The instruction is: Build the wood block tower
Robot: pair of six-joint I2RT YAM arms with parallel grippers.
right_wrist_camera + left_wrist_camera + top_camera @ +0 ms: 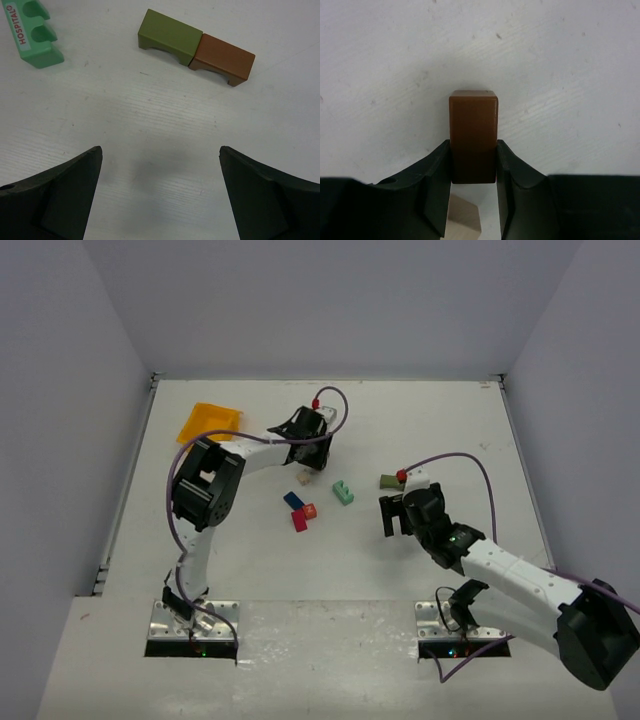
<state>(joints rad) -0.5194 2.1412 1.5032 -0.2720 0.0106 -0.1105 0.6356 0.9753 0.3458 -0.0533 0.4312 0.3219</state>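
left end effector [473, 150] is closed on a brown block [473, 125], a finger pressed to each side, over the far middle of the white surface [250, 570]. whether the block hangs clear of the surface cannot be told. right end effector [160, 152] hangs spread wide with nothing in it, just short of an olive arch [170, 36] and a reddish-brown arch [224, 58] lying end to end and touching.

only the near end of the brown block sits between the fingers, and most of it juts past the tips. a knock against the tan block [462, 220] glimpsed below could likely twist it in the grip or slide it loose. a crooked set-down would probably give a leaning start.

no tower stands yet; the painted pieces lie scattered. the yellow-orange tray [208, 422] rests at the far left, well apart from them. a green block [35, 35] with two notches and a "hospital" label lies near the middle. close by, a blue block [293, 499], an orange block [309, 510] and a red block [299, 522] huddle together.
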